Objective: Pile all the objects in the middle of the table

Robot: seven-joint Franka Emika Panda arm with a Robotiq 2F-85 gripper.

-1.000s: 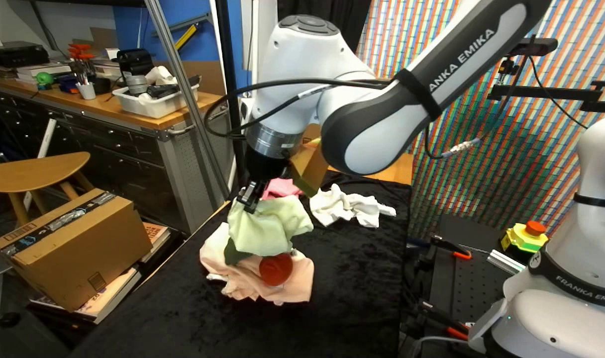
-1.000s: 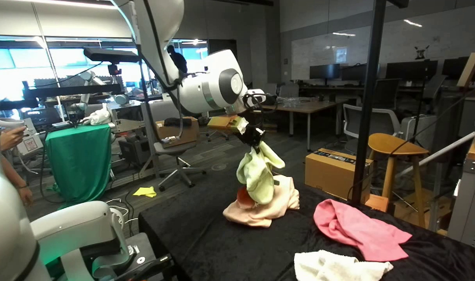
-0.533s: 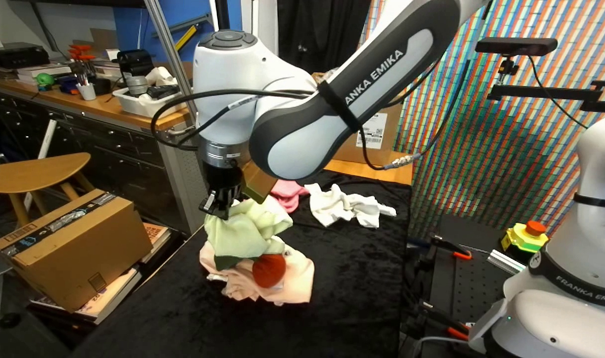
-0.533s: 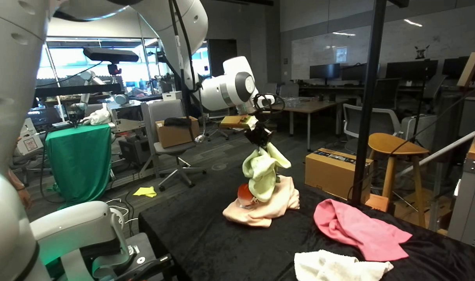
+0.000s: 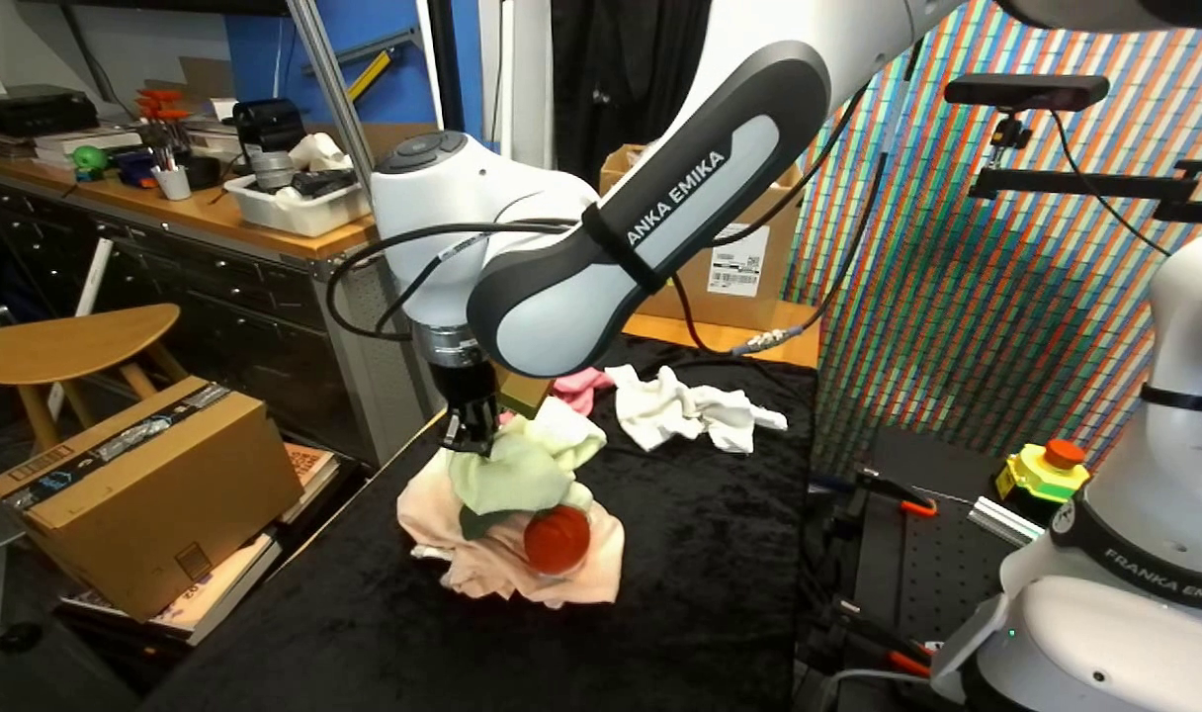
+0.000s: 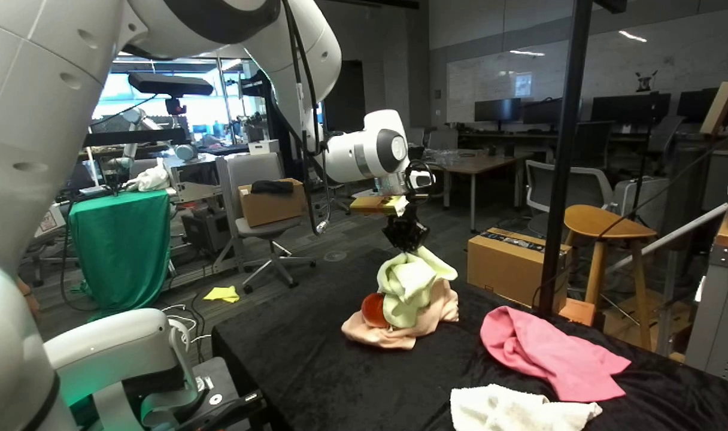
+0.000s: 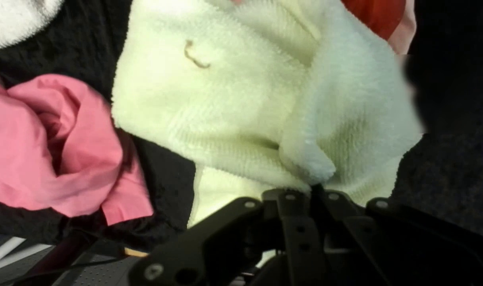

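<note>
Green fuzzy cloth, crumpled, in gripper

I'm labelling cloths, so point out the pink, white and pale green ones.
Pink cloth [image 6: 552, 353], in an exterior view: its broad middle.
White cloth [image 6: 512, 413], in an exterior view: middle of its visible part.
Pale green cloth [image 7: 253, 101], in the wrist view: its broad flap.

Wooden stool, grey floor

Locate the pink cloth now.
In an exterior view, the pink cloth lies on the black table at the picture's right, just beyond the white cloth; the wrist view shows it left of the pale green cloth.
</note>
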